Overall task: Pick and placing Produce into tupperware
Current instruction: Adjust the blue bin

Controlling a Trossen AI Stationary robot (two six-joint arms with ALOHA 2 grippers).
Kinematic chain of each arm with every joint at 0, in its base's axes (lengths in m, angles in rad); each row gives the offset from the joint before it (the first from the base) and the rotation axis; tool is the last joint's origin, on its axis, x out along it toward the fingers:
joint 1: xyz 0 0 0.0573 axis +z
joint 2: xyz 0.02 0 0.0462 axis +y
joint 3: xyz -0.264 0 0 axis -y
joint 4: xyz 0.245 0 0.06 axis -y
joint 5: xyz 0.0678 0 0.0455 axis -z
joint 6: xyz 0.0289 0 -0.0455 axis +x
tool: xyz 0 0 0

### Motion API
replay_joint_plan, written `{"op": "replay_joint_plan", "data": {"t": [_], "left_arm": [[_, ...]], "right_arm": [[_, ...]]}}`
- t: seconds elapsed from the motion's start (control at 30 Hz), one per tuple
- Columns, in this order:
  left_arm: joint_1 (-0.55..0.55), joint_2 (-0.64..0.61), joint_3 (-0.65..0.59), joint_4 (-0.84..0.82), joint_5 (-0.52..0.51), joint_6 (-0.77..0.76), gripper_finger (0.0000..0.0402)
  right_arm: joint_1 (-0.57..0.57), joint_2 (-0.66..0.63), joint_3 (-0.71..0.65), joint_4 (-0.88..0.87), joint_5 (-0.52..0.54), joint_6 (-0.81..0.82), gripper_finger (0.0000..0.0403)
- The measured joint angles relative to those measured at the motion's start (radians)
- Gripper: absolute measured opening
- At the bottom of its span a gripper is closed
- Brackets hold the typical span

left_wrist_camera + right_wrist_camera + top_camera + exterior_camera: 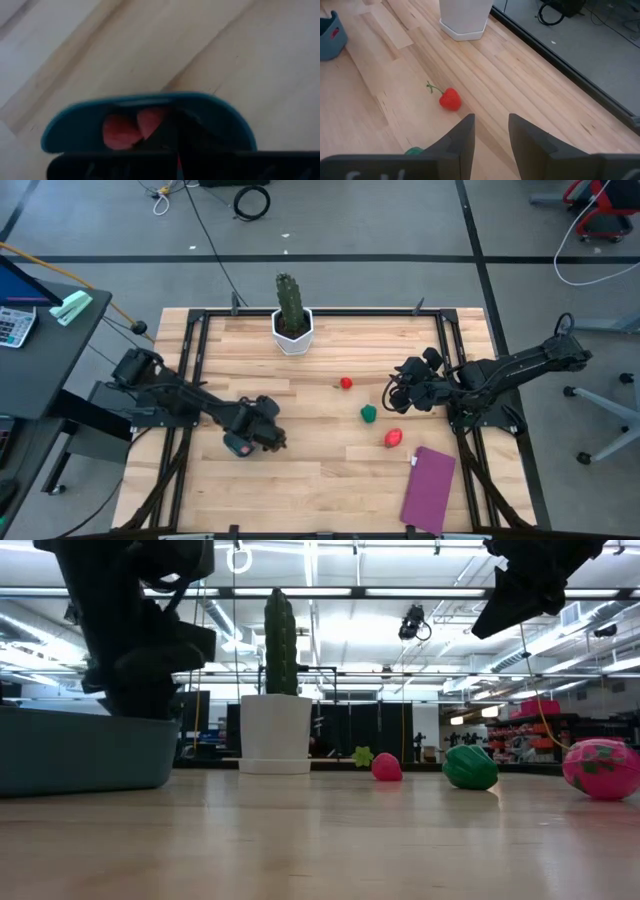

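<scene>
The teal tupperware (70,127) sits on the table's left half, also seen in the low view (80,755), with two red produce pieces (122,131) inside. My left gripper (176,134) is shut and points steeply down into it, hiding most of it in the high view (256,434). Three more pieces lie on the table's right half: a red one with a stem (346,383), a green one (368,413) and a pink-red one (393,438). My right gripper (491,134) hangs open above the table (400,392) beside them, with nothing between its fingers. My left gripper reaches into the tupperware from above with its fingers (167,131) shut, right beside the red pieces. Its own dark body hides the fingertips, so I cannot tell whether they touch a piece or the container's floor.
A tall green cactus in a white pot (292,320) stands at the table's far middle. A flat purple rectangle (428,488) lies at the near right. Black rails (197,360) run along the table's sides. Bare wood lies between the two arms.
</scene>
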Motion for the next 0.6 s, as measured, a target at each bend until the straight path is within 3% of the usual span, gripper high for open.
{"op": "replay_joint_plan", "data": {"t": [0.13, 0.37, 0.6], "left_arm": [[0.016, 0.0, 0.0, 0.044, -0.002, 0.054, 0.0002], [0.073, 0.0, 0.0, 0.304, -0.002, 0.286, 0.0002], [0.164, 0.0, 0.0, 0.378, 0.005, 0.418, 0.0002]], "right_arm": [[0.0, 0.0, 0.0, 0.0, 0.0, -0.009, 0.0126], [0.0, 0.0, 0.0, 0.001, 0.0, -0.017, 0.0126], [0.0, 0.0, 0.0, 0.001, 0.0, -0.017, 0.0126]]}}
